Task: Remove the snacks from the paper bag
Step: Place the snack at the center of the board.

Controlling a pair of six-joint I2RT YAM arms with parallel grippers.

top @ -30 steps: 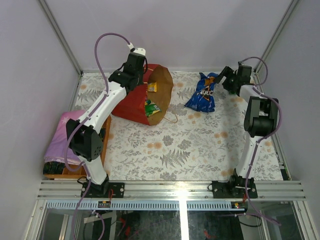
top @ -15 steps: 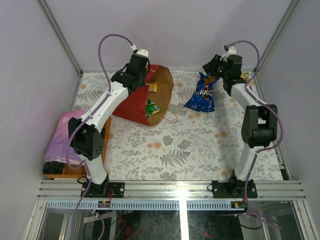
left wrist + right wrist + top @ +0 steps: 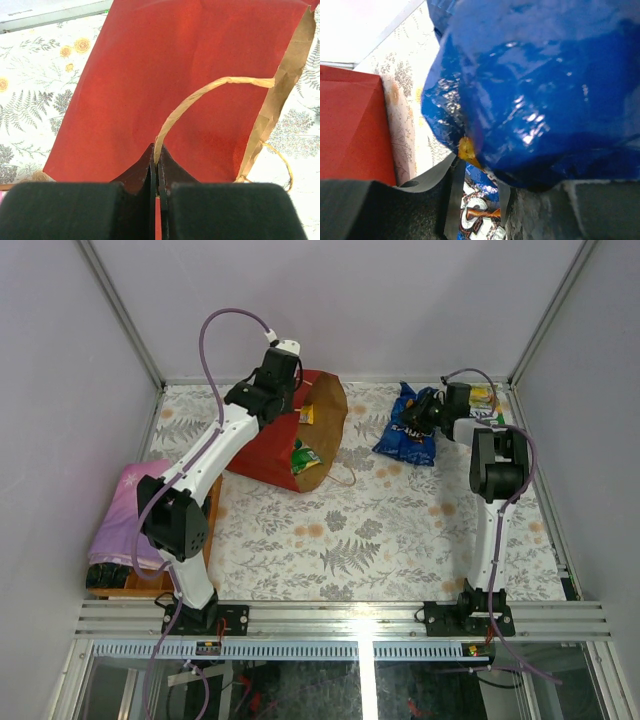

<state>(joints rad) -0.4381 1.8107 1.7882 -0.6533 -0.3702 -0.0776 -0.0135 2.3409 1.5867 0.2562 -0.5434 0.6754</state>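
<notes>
The red paper bag lies on its side with its brown mouth facing right. Inside it a green-yellow packet and a yellow one show. My left gripper is over the bag's top edge, shut on its paper handle; in the left wrist view the gripper pinches the strip above the red paper bag. The blue chip bag lies on the table to the right. My right gripper is at its far end, and in the right wrist view the gripper is part open around the chip bag.
A small yellow packet lies in the far right corner behind the right arm. A wooden tray with a folded purple cloth sits at the left edge. Walls and corner posts close in the flowered table.
My right gripper swung left from the far corner, dropped onto the blue chip bag and began closing on it. The left arm kept still, holding the handle.
</notes>
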